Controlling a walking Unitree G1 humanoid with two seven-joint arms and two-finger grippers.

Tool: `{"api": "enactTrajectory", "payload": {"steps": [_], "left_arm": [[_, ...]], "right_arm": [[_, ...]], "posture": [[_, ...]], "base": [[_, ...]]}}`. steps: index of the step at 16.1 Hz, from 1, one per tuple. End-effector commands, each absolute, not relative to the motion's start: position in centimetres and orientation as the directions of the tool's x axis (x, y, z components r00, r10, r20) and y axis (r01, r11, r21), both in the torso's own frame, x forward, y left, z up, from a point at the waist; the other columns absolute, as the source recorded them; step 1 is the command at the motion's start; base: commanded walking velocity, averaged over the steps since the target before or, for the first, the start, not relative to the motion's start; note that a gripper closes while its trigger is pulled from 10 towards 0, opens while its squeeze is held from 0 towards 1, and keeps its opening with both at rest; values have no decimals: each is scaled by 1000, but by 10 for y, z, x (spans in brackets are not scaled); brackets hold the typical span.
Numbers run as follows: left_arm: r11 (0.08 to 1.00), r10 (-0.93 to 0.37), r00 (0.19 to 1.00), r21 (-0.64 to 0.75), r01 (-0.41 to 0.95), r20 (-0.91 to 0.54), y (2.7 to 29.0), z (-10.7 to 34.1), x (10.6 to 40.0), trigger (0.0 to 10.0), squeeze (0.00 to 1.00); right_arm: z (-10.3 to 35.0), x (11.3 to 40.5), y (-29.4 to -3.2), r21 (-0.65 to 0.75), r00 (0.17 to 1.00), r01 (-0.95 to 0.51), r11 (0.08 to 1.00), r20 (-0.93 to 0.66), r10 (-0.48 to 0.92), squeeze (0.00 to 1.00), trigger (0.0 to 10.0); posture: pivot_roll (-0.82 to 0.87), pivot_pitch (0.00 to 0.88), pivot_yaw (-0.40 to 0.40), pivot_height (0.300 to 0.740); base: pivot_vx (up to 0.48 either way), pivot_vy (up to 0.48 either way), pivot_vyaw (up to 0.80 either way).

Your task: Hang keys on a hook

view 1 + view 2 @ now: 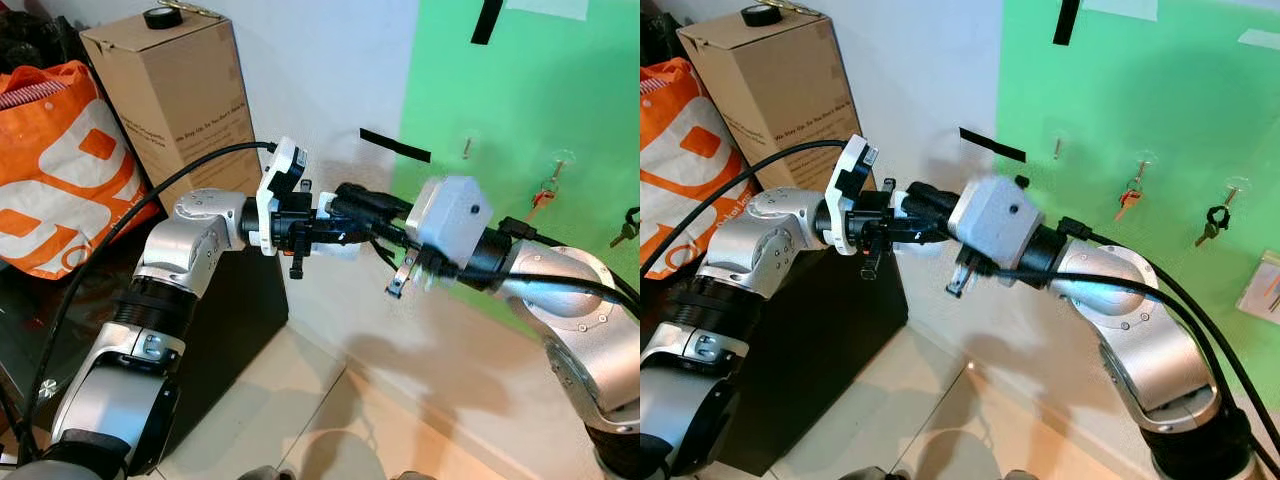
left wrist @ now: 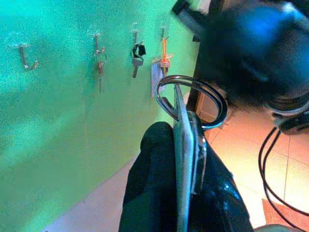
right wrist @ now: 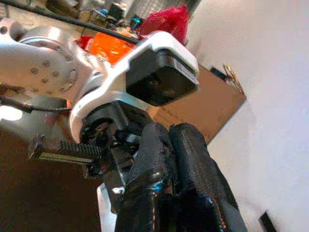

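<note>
**Two grippers meet over the keys in front of the green board**

The left gripper [image 2: 186,159] has its black fingers pressed tight on the keys [image 2: 182,145], a flat silver blade held edge-on between the pads, with a silver key ring [image 2: 190,104] standing free just past the fingertips. In the head views this gripper sits mid-air between the two silver arms, pointing toward the robot's right.

The right gripper [image 3: 169,159] reaches in from the opposite side, its two black fingers lying closed against each other and touching the left wrist's black fittings; whether they also pinch part of the keys cannot be told. Its white camera housing [image 1: 448,215] sits just behind it, with black cables trailing back along the arm.

Beyond the grippers, a green board [image 1: 1160,100] covers the wall. A row of small hooks is stuck on it: a bare hook [image 2: 27,57], then a hook with a reddish key [image 1: 1130,195], then one with a black-headed key [image 1: 1212,222]. Strips of black tape [image 1: 395,145] mark the wall beside the board's edge.

On the robot's left stands a tall cardboard box [image 1: 175,95] with small black print too fine to read, a roll of black tape [image 1: 162,16] on top. Beside it rests an orange bag [image 1: 55,165] with large white lettering, only partly visible and unreadable.
</note>
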State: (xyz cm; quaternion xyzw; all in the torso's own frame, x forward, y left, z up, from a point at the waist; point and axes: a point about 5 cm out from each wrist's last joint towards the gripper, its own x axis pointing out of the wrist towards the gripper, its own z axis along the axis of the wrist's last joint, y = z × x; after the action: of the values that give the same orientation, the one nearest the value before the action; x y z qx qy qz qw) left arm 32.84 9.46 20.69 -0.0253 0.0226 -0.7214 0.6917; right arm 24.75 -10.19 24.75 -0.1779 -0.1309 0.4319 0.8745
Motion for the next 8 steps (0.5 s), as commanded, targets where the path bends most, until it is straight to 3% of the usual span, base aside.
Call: {"api": "enactTrajectory", "payload": {"steps": [1, 2, 3, 8], "left_arm": [[-29, -1000, -30, -33, 999, -5, 96, 210, 328, 0, 0], [-24, -1000, -24, -24, 999, 6, 96, 211, 328, 0, 0], [-25, -1000, -25, -23, 999, 9, 96, 210, 327, 0, 0], [-23, -1000, -23, -16, 1000, 20, 93, 210, 327, 0, 0]], "right_arm": [[244, 252, -109, -273, 677, -694, 667, 69, 733, 1000, 10000], [239, 251, -107, -28, 699, -712, 702, 77, 711, 1000, 10000], [238, 247, -102, 100, 677, -736, 669, 87, 731, 1000, 10000], [240, 240, -92, 145, 648, -758, 635, 70, 758, 1000, 10000]], "posture": [[-180, 0, 66, 740], [-187, 0, 64, 740], [-189, 0, 66, 740], [-187, 0, 62, 740]], "base": [[0, 0, 0], [0, 0, 0], [0, 0, 0], [0, 0, 0]]}}
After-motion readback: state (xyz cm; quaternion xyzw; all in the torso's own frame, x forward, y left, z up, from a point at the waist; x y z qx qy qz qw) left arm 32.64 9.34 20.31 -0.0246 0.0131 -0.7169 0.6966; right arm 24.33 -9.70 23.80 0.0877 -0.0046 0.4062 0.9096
